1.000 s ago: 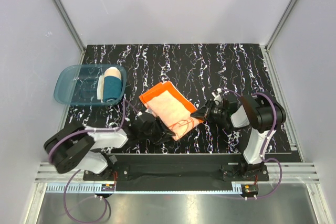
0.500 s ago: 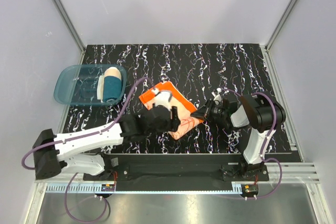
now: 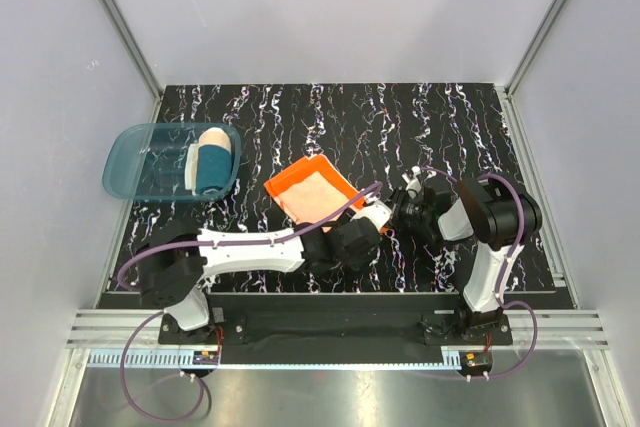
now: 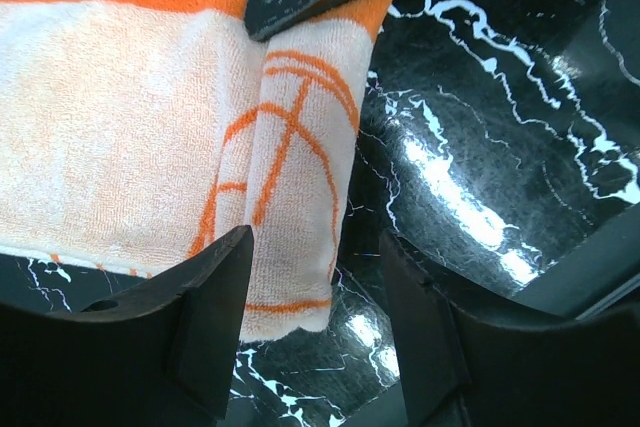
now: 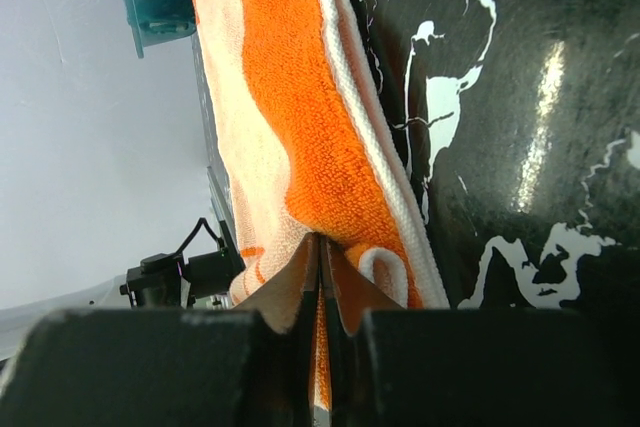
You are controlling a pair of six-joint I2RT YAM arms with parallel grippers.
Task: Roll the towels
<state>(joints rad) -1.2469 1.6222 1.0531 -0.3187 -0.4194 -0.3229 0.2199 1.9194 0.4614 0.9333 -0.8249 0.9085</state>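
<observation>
Towels: orange towel (image 3: 310, 192) lying flat on table (image 3: 450, 127), soft, light, likely bunching; right gripper (image 5: 318, 247) pinching its corner tight; left gripper (image 4: 315, 322) hovering part-open over near corner, holding nothing; hem there seeming best hold; teal towel (image 3: 211, 169) sitting rolled in tray (image 3: 120, 175).

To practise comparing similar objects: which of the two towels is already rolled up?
The blue towel in the plastic tray: it is a tight roll, while the orange towel lies mostly spread out on the table.
</observation>
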